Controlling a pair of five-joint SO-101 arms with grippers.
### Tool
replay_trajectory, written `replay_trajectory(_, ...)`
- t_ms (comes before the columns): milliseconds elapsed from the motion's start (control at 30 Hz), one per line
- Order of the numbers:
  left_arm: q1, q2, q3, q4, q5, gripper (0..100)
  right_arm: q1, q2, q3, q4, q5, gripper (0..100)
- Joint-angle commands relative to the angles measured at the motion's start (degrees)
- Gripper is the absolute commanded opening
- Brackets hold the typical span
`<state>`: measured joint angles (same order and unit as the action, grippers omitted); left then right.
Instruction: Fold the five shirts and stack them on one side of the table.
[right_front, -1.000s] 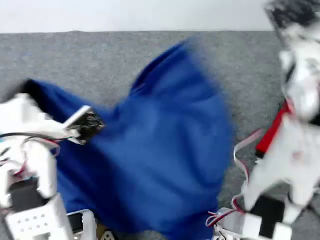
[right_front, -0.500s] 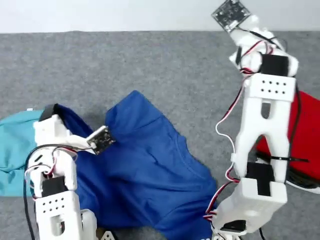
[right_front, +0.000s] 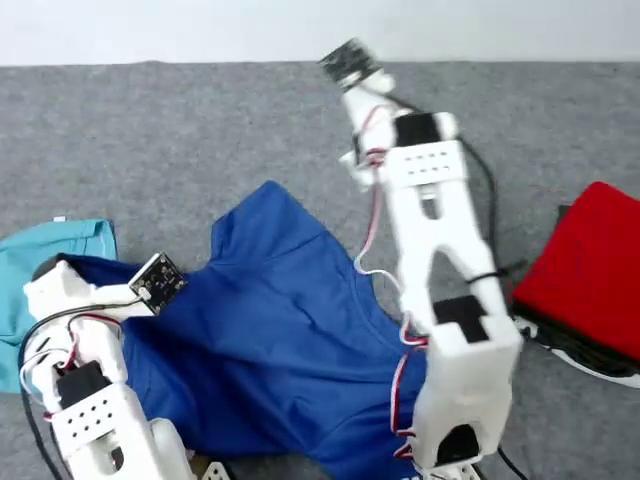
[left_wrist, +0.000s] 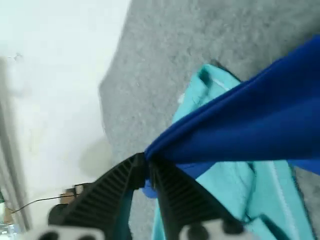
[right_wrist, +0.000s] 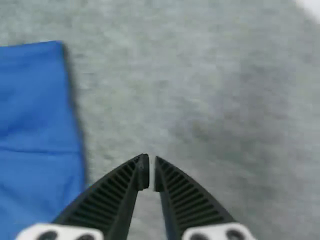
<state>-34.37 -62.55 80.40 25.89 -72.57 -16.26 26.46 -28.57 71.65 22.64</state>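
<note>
Half a second ago the right arm (right_front: 440, 260) stood upright at the right of the worktop (right_front: 200, 130), its wrist near the far right corner. It has since swung left, so that its wrist is above the middle of the far edge. This uncovers more of the red shirt (right_front: 590, 270), which lies folded at the right side. The left arm (right_front: 85, 390) has drawn back toward the left edge and taken the blue shirt's (right_front: 290, 350) sleeve with it over the teal shirt (right_front: 50, 250). A second ago the blue shirt was a wide blur across the middle. It now lies crumpled but flat, reaching from the near edge up to the centre.

The left hand (left_wrist: 146, 167) is clamped tight on a fold of the blue shirt's edge, and the cloth is pulled taut above the teal shirt. The right hand (right_wrist: 149, 175) has its fingers closed almost tip to tip with nothing between them. It hangs over bare worktop just beside the blue shirt's edge.

The worktop is covered in grey, carpet-like material. A plain white wall (right_front: 300, 30) runs behind its far edge.
</note>
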Motion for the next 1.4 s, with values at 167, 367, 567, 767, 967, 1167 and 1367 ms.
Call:
replay_trajectory(167, -0.26, -1.14, -0.31, 2.46, -0.44, 0, -9.54, 10.15, -7.56, -6.99, -6.07, 18.2)
replay_trajectory(367, -0.26, -1.14, -0.31, 2.46, -0.44, 0, -14.20, 18.24, -14.68, -11.56, -5.80, 18.3)
replay_trajectory(567, -0.53, -1.23, -0.31, 2.29, -0.44, 0, -16.22, 28.35, -23.91, -12.70, -5.63, 18.3)
replay_trajectory(767, -0.62, -1.23, -0.31, 2.29, -0.44, 0, -14.37, 40.31, -37.45, -12.09, -5.63, 18.2)
replay_trajectory(967, -0.53, -1.23, -0.31, 2.29, -0.35, 0, -14.55, 47.69, -46.68, -7.60, -2.29, 17.9)
replay_trajectory(1167, -0.44, -1.23, 0.92, 2.20, -0.35, 0, -14.90, 49.27, -50.02, -7.08, 7.12, 0.6)
replay_trajectory(1367, -0.53, -1.23, 0.57, 2.20, -0.26, 0, -13.76, 46.46, -54.07, -2.24, 9.49, 1.1)
